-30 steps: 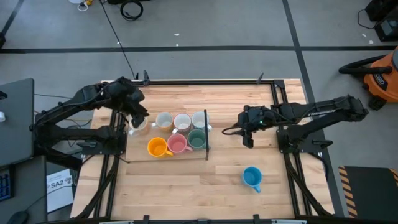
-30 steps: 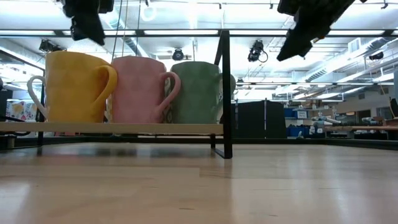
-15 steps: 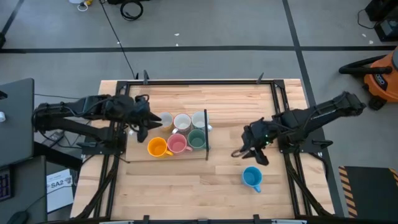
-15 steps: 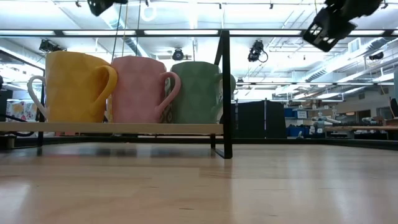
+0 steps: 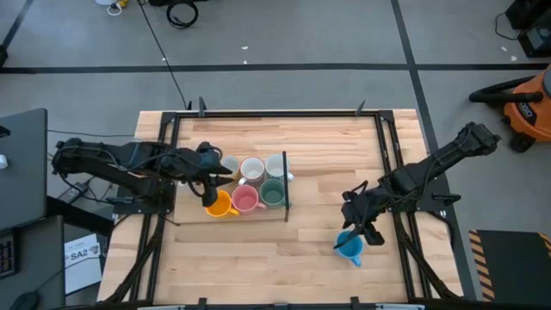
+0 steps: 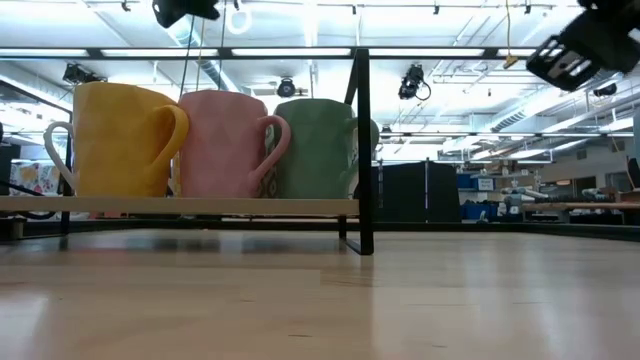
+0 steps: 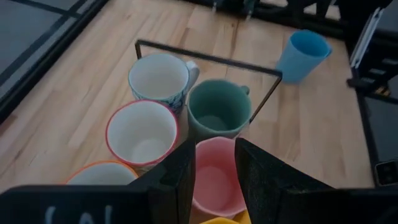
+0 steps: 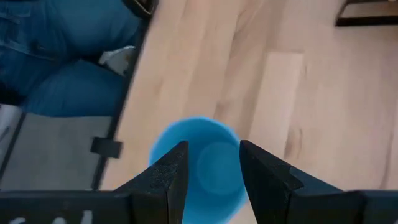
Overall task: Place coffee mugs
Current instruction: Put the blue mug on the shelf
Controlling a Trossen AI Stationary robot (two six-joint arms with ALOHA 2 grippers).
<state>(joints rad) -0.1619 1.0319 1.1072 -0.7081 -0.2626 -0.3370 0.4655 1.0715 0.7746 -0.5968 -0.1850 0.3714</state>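
Seven mugs stand upright in two rows on a low black-framed rack (image 5: 285, 185): yellow (image 5: 217, 204), pink (image 5: 245, 200) and teal-green (image 5: 272, 193) nearer, one mostly hidden under my left arm, an orange-rimmed one (image 7: 102, 174), a red-rimmed white one (image 7: 142, 132) and a white patterned one (image 7: 160, 78) farther. My left gripper (image 7: 214, 146) hovers open above the rack's left part (image 5: 219, 176), high over the mugs (image 6: 185, 10). A blue mug (image 5: 349, 247) stands alone near the table's near right. My right gripper (image 8: 213, 149) is open and hangs above it (image 5: 362, 226), well off the table (image 6: 575, 55).
The rack's black upright frame (image 6: 362, 150) stands at its right end. Bare wood lies between rack and blue mug. Black rails (image 5: 383, 138) run along the table's edges. A person's jeans-clad legs (image 8: 56, 56) show beyond the near edge. An orange vacuum (image 5: 525, 103) stands on the floor at right.
My left gripper has risen from the rack's far left corner and moved right over the mugs. My right gripper has swung from the table's right middle toward the near edge and now hangs over the blue mug. No mug has moved.
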